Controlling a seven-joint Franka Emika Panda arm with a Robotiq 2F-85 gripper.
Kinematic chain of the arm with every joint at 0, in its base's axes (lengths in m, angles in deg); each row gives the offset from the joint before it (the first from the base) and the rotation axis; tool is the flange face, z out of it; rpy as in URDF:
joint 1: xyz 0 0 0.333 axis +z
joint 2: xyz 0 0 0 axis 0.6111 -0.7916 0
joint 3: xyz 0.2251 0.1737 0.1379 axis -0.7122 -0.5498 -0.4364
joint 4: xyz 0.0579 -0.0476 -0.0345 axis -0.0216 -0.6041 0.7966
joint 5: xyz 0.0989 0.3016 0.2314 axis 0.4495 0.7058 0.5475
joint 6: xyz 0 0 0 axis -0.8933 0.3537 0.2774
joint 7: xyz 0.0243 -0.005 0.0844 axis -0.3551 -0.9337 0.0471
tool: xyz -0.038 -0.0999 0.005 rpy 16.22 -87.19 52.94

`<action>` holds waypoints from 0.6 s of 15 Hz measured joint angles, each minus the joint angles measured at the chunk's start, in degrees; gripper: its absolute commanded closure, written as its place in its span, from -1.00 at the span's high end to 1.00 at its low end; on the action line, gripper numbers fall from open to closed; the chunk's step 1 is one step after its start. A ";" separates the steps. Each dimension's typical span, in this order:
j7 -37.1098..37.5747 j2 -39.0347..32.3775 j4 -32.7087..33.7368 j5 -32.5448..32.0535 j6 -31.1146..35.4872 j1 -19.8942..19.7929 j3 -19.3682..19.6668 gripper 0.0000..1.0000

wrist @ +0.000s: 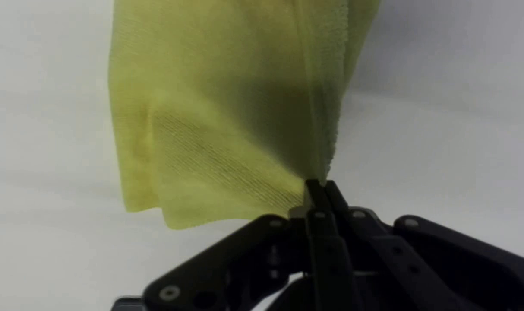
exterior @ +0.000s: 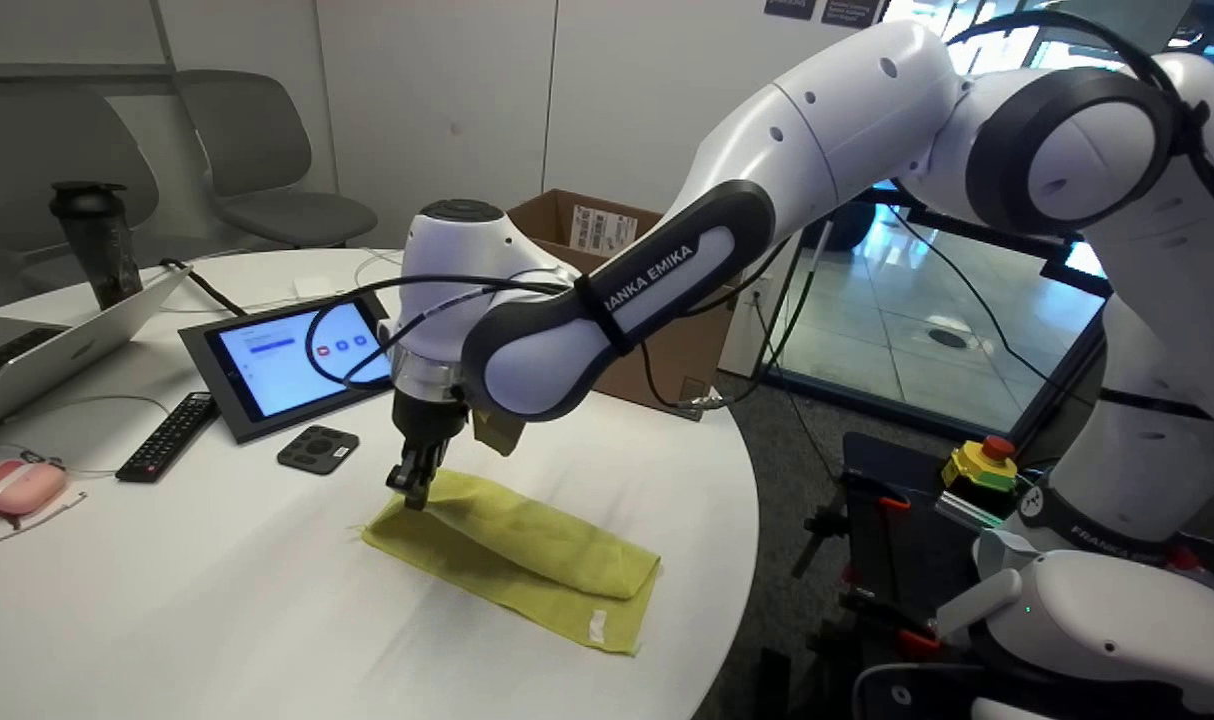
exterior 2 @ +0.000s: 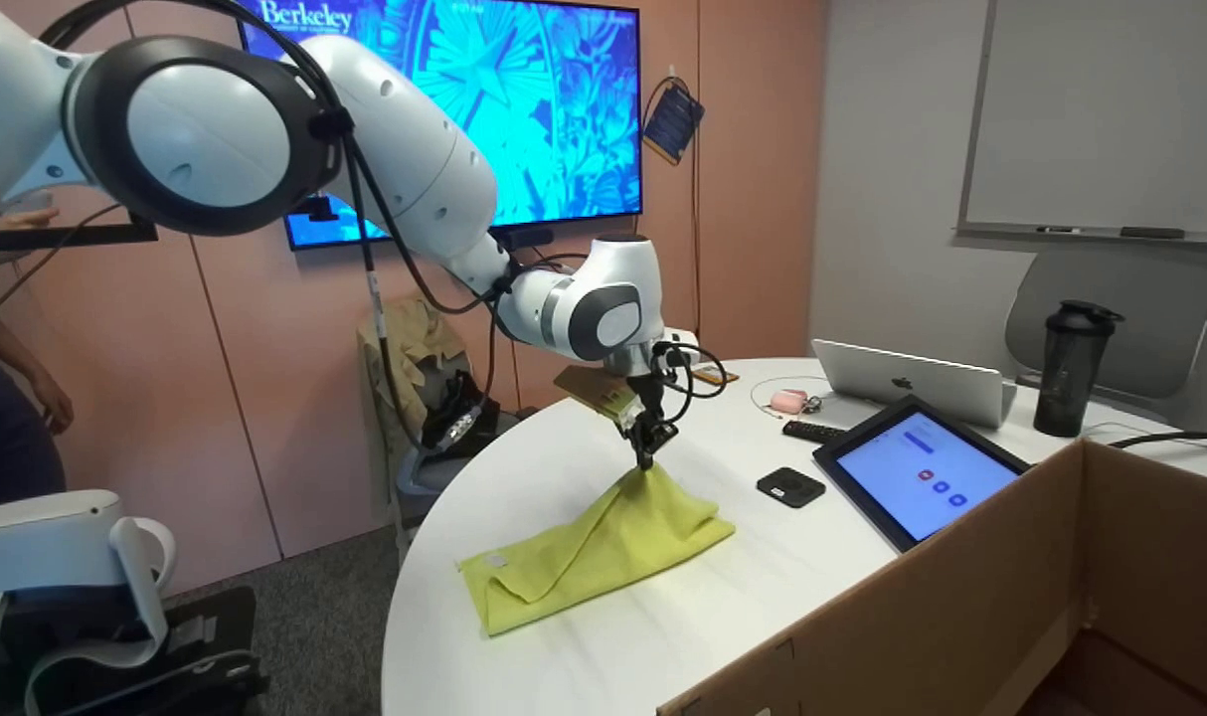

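The black two-finger gripper (wrist: 321, 185) has its fingers closed together, pinching the edge of the yellow-green, folded fabric cloth (wrist: 227, 147). In the wrist view, the cloth extends from the fingertips across the sector from 9 to just past 12 o'clock (a shadow darkens its middle). In an exterior view, the gripped portion rises to a peak at the fingertips; the remainder spreads below, from 4 to 8 o'clock, on the white round table (exterior 2: 584, 666). The black, flat, square device (exterior 2: 790, 487) lies at about 3 o'clock, apart from the cloth.
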 measured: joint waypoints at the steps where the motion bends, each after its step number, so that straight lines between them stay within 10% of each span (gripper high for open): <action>1: -1.57 0.25 -0.32 0.46 -0.02 -0.28 -1.12 -0.95; 5: -3.38 -0.18 -1.37 0.61 -0.16 0.44 -2.64 -0.94; 6: -3.38 -0.66 -1.39 0.60 -0.16 0.80 -2.59 -0.44; 9: -3.25 -1.83 -1.39 0.58 0.03 1.76 -1.98 -0.18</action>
